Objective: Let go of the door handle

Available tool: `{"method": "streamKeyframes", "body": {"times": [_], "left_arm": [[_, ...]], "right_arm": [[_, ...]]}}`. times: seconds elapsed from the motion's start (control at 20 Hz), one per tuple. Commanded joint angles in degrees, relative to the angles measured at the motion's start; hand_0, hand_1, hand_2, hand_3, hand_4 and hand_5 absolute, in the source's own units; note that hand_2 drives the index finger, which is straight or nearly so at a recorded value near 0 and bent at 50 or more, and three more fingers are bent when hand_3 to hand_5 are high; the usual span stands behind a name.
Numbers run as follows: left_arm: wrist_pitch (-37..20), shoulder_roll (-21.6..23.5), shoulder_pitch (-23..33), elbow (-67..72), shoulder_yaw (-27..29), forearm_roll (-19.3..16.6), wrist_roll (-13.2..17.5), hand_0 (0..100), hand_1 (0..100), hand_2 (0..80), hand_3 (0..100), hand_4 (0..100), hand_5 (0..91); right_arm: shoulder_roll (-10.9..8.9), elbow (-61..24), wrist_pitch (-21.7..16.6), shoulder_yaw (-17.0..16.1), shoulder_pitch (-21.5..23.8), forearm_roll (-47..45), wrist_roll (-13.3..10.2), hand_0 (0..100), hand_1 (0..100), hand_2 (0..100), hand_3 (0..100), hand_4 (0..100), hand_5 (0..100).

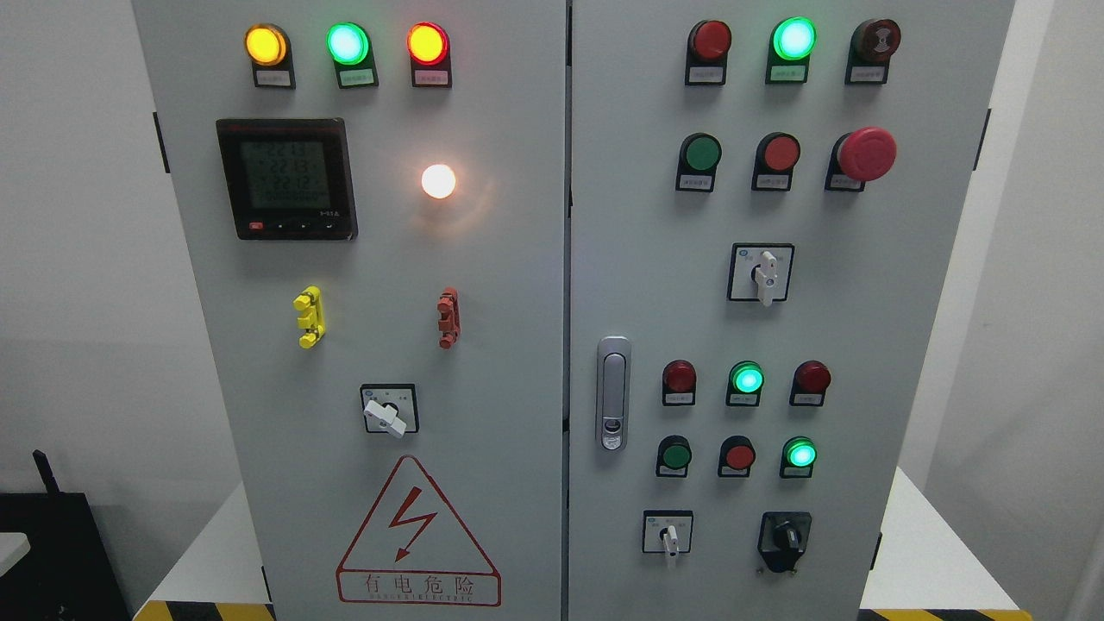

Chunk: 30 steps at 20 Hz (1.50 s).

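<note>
A grey electrical cabinet fills the head view, with a left door (379, 345) and a right door (742, 328) that both sit flush and shut. The silver door handle (613, 393) lies flat in its recess at the left edge of the right door, beside the centre seam. Nothing touches it. Neither of my hands nor any arm shows in the picture.
Indicator lamps, push buttons, a red mushroom stop button (866, 153), rotary switches (762, 274) and a digital meter (286, 178) stick out of the doors. A red hazard triangle (417, 535) marks the left door. The cabinet stands on a white base (927, 552) with striped edges.
</note>
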<state>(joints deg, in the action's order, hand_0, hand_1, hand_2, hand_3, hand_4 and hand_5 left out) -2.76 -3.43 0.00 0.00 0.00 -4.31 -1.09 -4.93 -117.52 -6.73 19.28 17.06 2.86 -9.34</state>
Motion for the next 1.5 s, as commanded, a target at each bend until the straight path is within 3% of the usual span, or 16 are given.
{"method": "streamKeyframes", "body": {"times": [0.0, 0.45, 0.7, 0.8, 0.95, 1.05, 1.2, 1.3, 1.45], "left_arm": [[0.0, 0.0, -0.2, 0.5, 0.1, 0.0, 0.0, 12, 39, 0.0, 0, 0, 0.0], [0.0, 0.0, -0.2, 0.5, 0.1, 0.0, 0.0, 12, 39, 0.0, 0, 0, 0.0], [0.0, 0.0, -0.2, 0.5, 0.1, 0.0, 0.0, 12, 39, 0.0, 0, 0, 0.0], [0.0, 0.0, -0.2, 0.5, 0.1, 0.0, 0.0, 12, 39, 0.0, 0, 0, 0.0], [0.0, 0.0, -0.2, 0.5, 0.1, 0.0, 0.0, 12, 39, 0.0, 0, 0, 0.0], [0.0, 0.0, -0.2, 0.5, 0.1, 0.0, 0.0, 12, 39, 0.0, 0, 0, 0.0], [0.0, 0.0, -0.1, 0.5, 0.1, 0.0, 0.0, 12, 39, 0.0, 0, 0, 0.0], [0.0, 0.0, -0.2, 0.5, 0.1, 0.0, 0.0, 12, 39, 0.0, 0, 0, 0.0], [0.0, 0.0, -0.2, 0.5, 0.1, 0.0, 0.0, 12, 39, 0.0, 0, 0, 0.0]], "right_arm": [[0.09, 0.2, -0.4, -0.3, 0.0, 0.5, 0.3, 37, 0, 0, 0, 0, 0], [0.09, 0.3, -2.0, -0.3, 0.3, 8.0, 0.1, 38, 0, 0, 0, 0, 0], [0.36, 0.7, -3.0, -0.3, 0.2, 14.7, -2.1, 38, 0, 0, 2, 0, 0], [0.80, 0.7, -3.0, -0.3, -0.1, 16.0, -2.7, 37, 0, 0, 9, 8, 1], [0.89, 0.8, -3.0, -0.3, -0.4, 20.1, -3.1, 38, 0, 0, 25, 20, 10], [1.15, 1.1, -3.0, -0.3, -1.0, 22.7, -4.7, 39, 1, 0, 41, 30, 23], [2.90, 1.6, -3.5, 0.1, -1.4, 26.2, -5.4, 39, 8, 0, 53, 46, 54], [3.00, 2.0, -3.5, 0.1, -1.4, 29.0, -5.5, 40, 11, 0, 60, 55, 68], [3.00, 2.2, -3.5, 0.3, -1.4, 31.9, -6.0, 40, 14, 0, 68, 63, 80]]}}
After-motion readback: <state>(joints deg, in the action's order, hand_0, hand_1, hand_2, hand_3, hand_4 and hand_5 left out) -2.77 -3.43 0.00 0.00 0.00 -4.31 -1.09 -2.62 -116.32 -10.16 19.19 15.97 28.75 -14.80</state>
